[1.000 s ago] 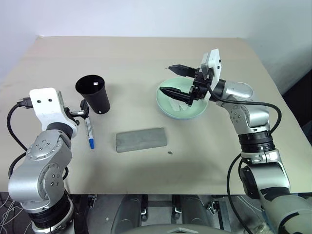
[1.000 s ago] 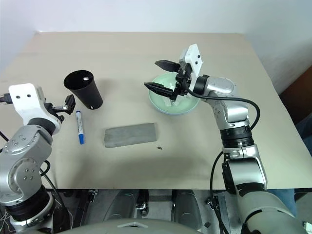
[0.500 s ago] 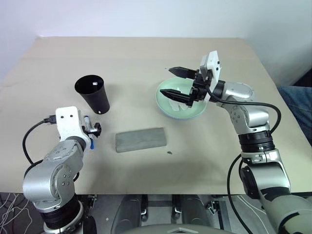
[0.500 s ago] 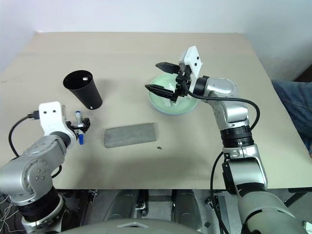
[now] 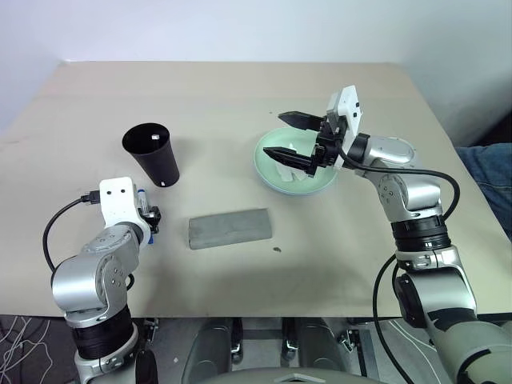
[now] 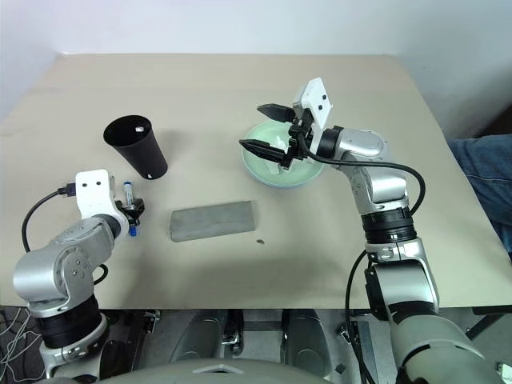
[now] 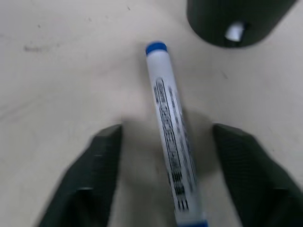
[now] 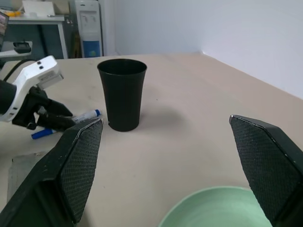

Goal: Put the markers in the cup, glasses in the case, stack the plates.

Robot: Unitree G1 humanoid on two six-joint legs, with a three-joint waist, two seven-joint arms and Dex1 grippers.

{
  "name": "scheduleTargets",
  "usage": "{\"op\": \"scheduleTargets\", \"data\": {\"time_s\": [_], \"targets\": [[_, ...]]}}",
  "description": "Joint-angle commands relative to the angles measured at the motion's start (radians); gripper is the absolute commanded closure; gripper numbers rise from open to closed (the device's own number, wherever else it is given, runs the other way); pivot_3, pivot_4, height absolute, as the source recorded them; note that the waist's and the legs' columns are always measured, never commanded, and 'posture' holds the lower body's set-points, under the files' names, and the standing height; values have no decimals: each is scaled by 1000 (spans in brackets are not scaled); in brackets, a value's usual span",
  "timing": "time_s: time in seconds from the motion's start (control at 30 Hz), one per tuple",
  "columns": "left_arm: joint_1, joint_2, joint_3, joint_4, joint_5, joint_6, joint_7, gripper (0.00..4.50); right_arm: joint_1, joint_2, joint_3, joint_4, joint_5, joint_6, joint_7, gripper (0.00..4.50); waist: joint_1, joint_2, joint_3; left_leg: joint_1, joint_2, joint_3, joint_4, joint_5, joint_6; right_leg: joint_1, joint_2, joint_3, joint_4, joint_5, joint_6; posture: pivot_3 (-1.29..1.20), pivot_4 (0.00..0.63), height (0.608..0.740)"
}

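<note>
Left tool has dropped to straddle the marker.

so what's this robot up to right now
The left hand is down on the table, its open fingers either side of a blue-capped marker lying beside the black cup; no grip shows yet. The right hand hovers open above the green plate. The grey case lies closed in front.
</note>
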Motion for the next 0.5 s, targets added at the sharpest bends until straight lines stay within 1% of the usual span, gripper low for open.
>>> {"op": "scheduleTargets", "data": {"time_s": [0.03, 0.13, 0.17, 0.27, 0.37, 0.43, 0.5], "targets": [[-23, 5, 51, 26, 28, -27, 4, 3054, -5, -10, -9, -35, -8, -15, -12, 0, -1, 0, 0, 0, 0, 0, 0, 0, 0, 0, 0, 0, 0, 0, 0, 0, 150, 681], [-45, -13, 90, 41, 34, -31, 17, 4088, -4, -12, -10, -32, -14, -18, -12, 0, 0, 0, 0, -1, 0, 0, -1, 0, -1, -1, 0, 0, 0, 0, 0, 0, 150, 681], [-50, -11, 98, 45, 36, -33, 17, 4206, -4, -12, -12, -34, -14, -17, -11, 0, 0, 0, 0, -1, 0, 0, -1, 1, -1, -1, 0, 0, 0, 0, 0, 0, 150, 681], [-55, 15, 108, 64, 53, -66, 12, 4204, -6, -17, -17, -43, -4, -2, -3, 0, 0, 0, 0, -1, 0, 1, 0, 1, -1, -1, 0, 0, 0, 0, 0, 0, 150, 681], [-56, 59, 117, 80, 80, -209, 11, 4204, -7, -23, -21, -52, 15, 20, 15, 0, 0, 0, 0, -1, 0, 0, 0, 1, -1, -1, 0, 0, 0, 0, 0, 0, 150, 681], [-42, 113, 108, 98, 112, -403, -11, 4204, -7, -27, -21, -56, 23, 35, 26, 0, 0, 0, 0, -2, 1, 0, -1, 1, -1, -2, 0, 0, 0, 0, 0, 0, 150, 681], [-36, 144, 123, 130, 115, -615, -45, 4204, -6, -25, -22, -61, 38, 47, 35, 0, 0, 0, 0, -3, 1, 0, -1, 1, -1, -3, 0, 0, 0, 0, 0, 0, 150, 681]]}}
